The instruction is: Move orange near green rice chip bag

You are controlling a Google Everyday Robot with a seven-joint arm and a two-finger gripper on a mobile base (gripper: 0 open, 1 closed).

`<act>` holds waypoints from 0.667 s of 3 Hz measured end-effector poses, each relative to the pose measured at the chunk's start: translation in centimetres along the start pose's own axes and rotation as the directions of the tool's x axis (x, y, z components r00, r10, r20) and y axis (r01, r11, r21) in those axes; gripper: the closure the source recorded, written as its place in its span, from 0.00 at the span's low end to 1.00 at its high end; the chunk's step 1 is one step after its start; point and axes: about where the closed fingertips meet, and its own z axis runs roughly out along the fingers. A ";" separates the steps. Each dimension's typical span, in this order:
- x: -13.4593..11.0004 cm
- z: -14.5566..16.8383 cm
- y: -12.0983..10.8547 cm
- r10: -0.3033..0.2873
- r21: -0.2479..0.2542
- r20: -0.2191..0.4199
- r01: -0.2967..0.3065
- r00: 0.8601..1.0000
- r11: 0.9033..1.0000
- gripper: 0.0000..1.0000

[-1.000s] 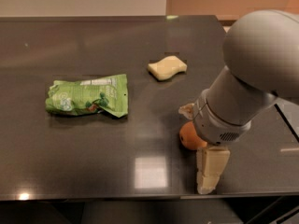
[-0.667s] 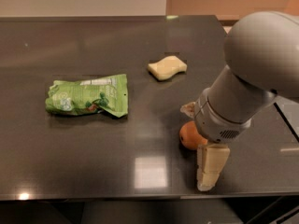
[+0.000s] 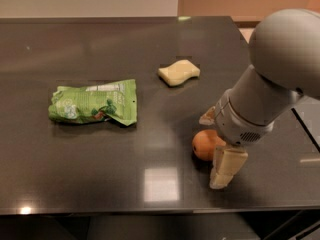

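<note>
- Fingers (image 3: 226, 166): set wide, one pale pad on the near side of the orange (image 3: 204, 145), the other showing just beyond its far side. The fruit sits in the gap between them. I judge them not yet pressed home (contact with the near pad is hard to read).
- Gripper (image 3: 212, 151): low over the dark table (image 3: 150, 44), at the fruit's level.
- Change over the last second: the gripper has shifted slightly and begun to close. The fruit sits where it was, as do the other items. Reads as the start of the grasp, so the transfer has not begun.
- Arm (image 3: 250, 114): comes in from the right, wrist canted down and to the left toward the fruit, with the big rounded link (image 3: 292, 49) high behind it.
- Green rice chip bag (image 3: 92, 103): well apart from the fingers, off to the left and a little farther back, lying flat and crumpled.
- Pale yellow sponge (image 3: 179, 72): beyond the fingers, farther back on the table, not involved.
- Still to do: finish closing, lift, carry left.
</note>
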 end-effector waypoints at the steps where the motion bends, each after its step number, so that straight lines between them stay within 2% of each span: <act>1: 0.2 0.1 -0.2 0.007 -0.002 -0.002 -0.007 1.000 1.000 0.42; 2: -0.1 -0.3 -0.4 0.028 -0.018 -0.002 -0.028 1.000 0.999 0.64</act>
